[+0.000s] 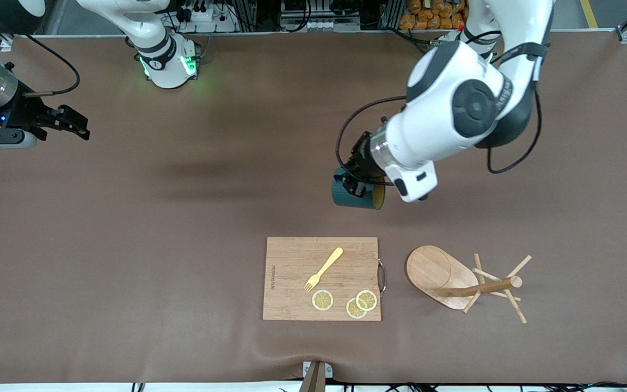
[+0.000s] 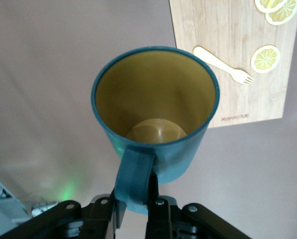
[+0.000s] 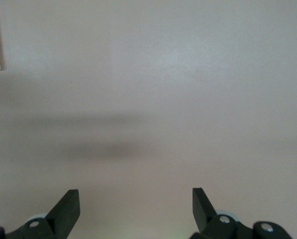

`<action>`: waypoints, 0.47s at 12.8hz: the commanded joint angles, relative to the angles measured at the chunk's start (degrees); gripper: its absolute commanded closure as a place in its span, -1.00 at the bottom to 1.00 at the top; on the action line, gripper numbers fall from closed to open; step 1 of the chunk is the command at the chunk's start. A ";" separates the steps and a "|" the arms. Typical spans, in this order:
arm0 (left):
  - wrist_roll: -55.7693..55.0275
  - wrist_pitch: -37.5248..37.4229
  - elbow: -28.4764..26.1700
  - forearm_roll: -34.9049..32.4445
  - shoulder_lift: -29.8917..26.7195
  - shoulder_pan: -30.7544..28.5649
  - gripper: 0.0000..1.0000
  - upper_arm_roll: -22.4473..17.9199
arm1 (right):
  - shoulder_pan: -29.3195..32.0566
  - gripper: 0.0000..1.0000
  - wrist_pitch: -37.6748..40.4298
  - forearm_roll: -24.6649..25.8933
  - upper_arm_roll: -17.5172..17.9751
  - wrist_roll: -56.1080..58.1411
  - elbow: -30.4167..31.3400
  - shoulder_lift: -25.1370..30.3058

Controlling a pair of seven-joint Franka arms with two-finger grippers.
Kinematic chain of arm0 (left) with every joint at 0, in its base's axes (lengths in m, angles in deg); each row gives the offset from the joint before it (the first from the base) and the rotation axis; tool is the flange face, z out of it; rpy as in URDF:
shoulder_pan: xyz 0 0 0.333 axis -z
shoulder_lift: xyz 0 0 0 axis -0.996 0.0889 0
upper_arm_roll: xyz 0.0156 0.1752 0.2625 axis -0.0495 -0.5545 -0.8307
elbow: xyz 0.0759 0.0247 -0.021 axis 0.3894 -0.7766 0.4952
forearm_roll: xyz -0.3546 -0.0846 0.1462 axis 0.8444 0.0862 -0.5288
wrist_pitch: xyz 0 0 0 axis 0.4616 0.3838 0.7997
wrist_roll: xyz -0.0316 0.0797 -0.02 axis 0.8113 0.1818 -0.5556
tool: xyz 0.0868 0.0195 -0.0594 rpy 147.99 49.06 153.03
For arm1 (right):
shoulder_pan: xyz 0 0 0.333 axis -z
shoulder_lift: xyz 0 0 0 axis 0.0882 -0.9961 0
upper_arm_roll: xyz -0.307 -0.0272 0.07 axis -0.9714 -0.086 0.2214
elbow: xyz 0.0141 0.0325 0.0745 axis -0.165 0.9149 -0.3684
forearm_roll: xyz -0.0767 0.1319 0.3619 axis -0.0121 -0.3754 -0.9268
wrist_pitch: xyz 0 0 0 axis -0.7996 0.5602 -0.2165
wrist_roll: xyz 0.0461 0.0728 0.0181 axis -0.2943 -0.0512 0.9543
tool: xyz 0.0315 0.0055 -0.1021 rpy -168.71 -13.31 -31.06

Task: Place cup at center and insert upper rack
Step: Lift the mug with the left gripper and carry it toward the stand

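My left gripper (image 1: 355, 184) is shut on the handle of the teal cup (image 1: 358, 196) and holds it in the air, tipped on its side, over bare table mat. In the left wrist view the cup (image 2: 155, 104) shows its yellowish inside, and the fingers (image 2: 157, 209) pinch the handle at my left gripper (image 2: 138, 199). The wooden mug tree (image 1: 458, 279) stands upright on the table, toward the left arm's end of the cutting board. My right gripper (image 1: 71, 126) waits open and empty over the right arm's end of the table, and the right wrist view (image 3: 136, 204) shows it over bare mat.
A rectangular wooden cutting board (image 1: 292, 283) lies near the front edge with a yellow fork (image 1: 323, 269) and three lemon slices (image 1: 323, 300) on it. The board (image 2: 223, 30) also shows in the left wrist view. The brown mat (image 1: 155, 245) covers the table.
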 commanded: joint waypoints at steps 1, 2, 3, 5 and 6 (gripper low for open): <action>3.22 0.46 -1.64 5.81 -2.17 -3.75 1.00 0.46 | 0.06 -1.00 2.07 1.14 -0.15 0.27 -0.38 2.89; 4.53 0.20 -1.64 7.83 -2.26 -5.42 1.00 0.54 | 0.41 -1.00 2.42 1.23 -0.49 0.62 -0.56 5.17; 5.59 -0.07 -1.64 10.20 -2.35 -7.00 1.00 0.63 | 1.29 -1.00 3.12 1.23 -0.50 0.62 -1.34 5.98; 7.44 -0.24 -1.64 12.94 -2.70 -9.12 1.00 0.54 | 1.65 -1.00 3.92 0.88 -0.67 0.80 -3.71 5.98; 8.40 -0.33 -1.64 14.08 -2.70 -9.91 1.00 0.63 | 1.65 -1.00 4.27 0.27 -1.54 2.19 -5.46 5.55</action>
